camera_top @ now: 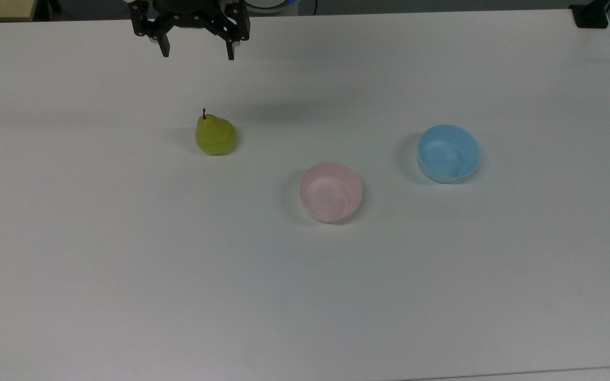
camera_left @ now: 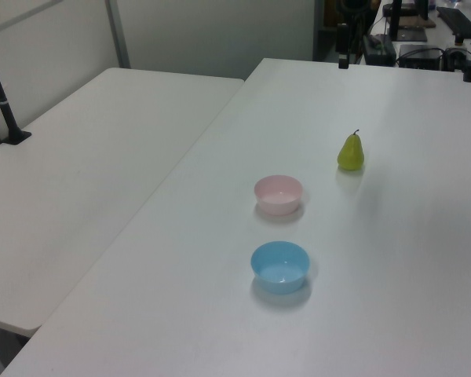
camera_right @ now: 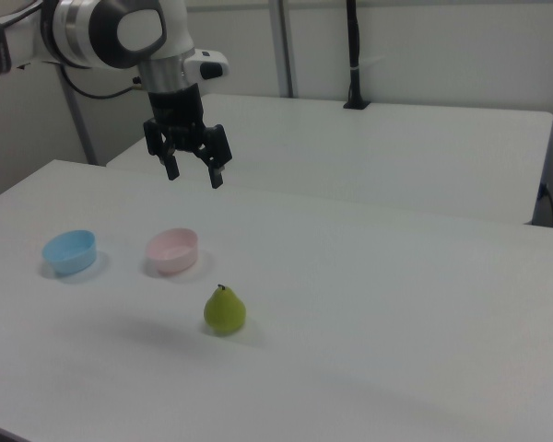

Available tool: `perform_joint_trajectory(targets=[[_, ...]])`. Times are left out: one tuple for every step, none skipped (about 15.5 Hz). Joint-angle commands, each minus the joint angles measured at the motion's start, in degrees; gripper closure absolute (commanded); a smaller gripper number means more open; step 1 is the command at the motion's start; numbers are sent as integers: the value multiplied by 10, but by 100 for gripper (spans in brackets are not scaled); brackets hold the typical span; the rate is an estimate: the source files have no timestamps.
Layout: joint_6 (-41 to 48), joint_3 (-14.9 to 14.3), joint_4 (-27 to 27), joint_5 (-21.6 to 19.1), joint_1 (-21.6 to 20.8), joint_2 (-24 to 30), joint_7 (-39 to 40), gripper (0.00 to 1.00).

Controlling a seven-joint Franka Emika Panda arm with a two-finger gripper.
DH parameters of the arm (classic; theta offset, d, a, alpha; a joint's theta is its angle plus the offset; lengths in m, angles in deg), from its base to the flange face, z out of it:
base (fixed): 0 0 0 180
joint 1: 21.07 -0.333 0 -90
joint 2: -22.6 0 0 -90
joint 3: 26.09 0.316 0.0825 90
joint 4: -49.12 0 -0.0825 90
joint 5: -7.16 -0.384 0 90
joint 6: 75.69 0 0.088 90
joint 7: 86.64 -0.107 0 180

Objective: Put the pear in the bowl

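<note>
Pear upright on tabletop, looks smooth, rounded, probably slippery; best grabbed across wide belly. Pincer hangs spread apart, empty. Pink bowl nearby.

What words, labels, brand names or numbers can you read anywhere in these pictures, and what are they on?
None can be read.
The yellow-green pear, the pale pink plastic bowl, the light blue plastic bowl and the white table are all plain, with no print or stickers.
The open black two-finger gripper and the silver-white arm show no legible marking.
</note>
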State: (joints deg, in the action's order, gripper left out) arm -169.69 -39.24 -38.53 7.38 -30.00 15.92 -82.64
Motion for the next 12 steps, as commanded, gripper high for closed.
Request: perform_joint_trajectory(targets=[[12,-6,3,-14,2,4,-1,0],[12,-7,5,-22,2,4,-1,0],[12,-9,5,-41,3,5,-3,0],[14,-10,5,-54,3,6,-4,0],[15,-10,5,-57,3,7,-7,0],[16,-9,5,-57,3,7,-7,0],[16,-9,6,-58,3,6,-8,0],[16,-8,6,-58,3,7,-8,0],[16,-9,6,-57,2,7,-8,0],[14,-8,6,-57,2,6,-8,0],[13,-8,6,-57,2,6,-8,0],[12,-8,6,-58,2,5,-8,0]])
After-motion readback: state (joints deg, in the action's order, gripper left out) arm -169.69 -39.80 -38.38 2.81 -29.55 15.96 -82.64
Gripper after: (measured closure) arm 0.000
